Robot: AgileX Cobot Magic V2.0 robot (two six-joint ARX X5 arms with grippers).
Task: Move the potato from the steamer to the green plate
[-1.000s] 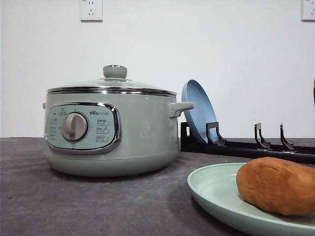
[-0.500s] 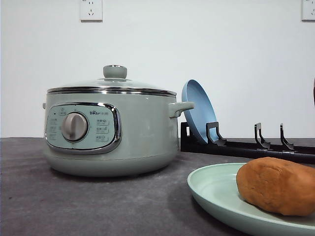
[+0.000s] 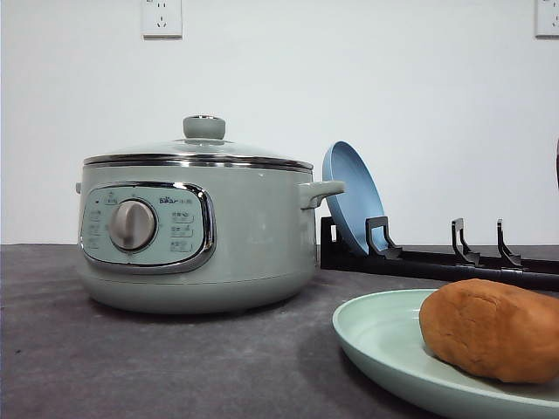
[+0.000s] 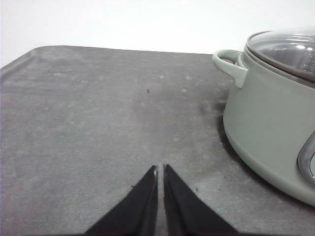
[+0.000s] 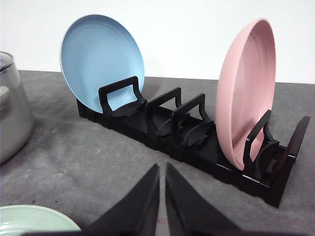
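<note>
An orange-brown potato [image 3: 493,330] lies on the pale green plate [image 3: 384,340] at the front right of the table. Left of it stands the sage-green steamer [image 3: 196,231], its knobbed glass lid on. In the left wrist view the steamer [image 4: 268,123] is off to one side of my left gripper [image 4: 160,169], which is shut over bare grey table with nothing between its fingers. My right gripper [image 5: 162,169] is shut and empty too, hovering near the green plate's rim [image 5: 34,219] and facing the black rack.
A black dish rack [image 5: 197,142] holds an upright blue plate [image 5: 101,61] and an upright pink plate [image 5: 243,93], with empty slots between them. In the front view the rack [image 3: 437,257] runs behind the green plate. A white wall with sockets backs the table.
</note>
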